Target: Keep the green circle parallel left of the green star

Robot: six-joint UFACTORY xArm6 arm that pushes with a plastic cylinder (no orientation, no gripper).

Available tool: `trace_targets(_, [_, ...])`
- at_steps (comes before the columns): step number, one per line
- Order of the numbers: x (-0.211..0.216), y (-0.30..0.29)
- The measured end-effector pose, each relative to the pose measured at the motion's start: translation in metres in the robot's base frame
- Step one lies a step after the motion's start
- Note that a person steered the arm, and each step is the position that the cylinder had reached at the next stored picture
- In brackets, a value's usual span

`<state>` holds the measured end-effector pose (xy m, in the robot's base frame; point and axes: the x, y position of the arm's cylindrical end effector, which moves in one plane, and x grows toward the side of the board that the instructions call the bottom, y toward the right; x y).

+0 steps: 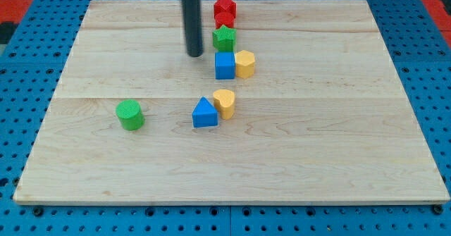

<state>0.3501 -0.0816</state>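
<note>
The green circle (130,115) is a short cylinder standing on the wooden board's left half, below the middle. The green star (224,37) sits near the view's top centre, under two red blocks (224,10) and above the blue cube (225,65). My tip (194,54) is the lower end of a dark upright rod. It rests on the board just left of the green star and the blue cube, with a small gap. The green circle lies far down and to the left of the tip.
A yellow hexagon block (244,64) touches the blue cube's right side. A blue triangle (205,113) and a yellow heart-like block (225,103) sit together at the board's centre. The board (352,158) lies on a blue pegboard.
</note>
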Motion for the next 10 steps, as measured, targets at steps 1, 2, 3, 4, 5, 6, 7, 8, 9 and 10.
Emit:
trace_targets(1, [0.051,-0.061])
trace_targets(2, [0.063,-0.139])
trace_targets(3, [0.129,-0.133])
trace_targets(4, [0.156,-0.079])
trace_targets(5, [0.141,-0.034])
trace_targets(6, [0.098,-0.039])
trace_targets(7, [0.078,-0.033])
trace_targets(8, [0.076,-0.012])
trace_targets(9, [0.075,0.021])
trace_targets(10, [0.048,0.024])
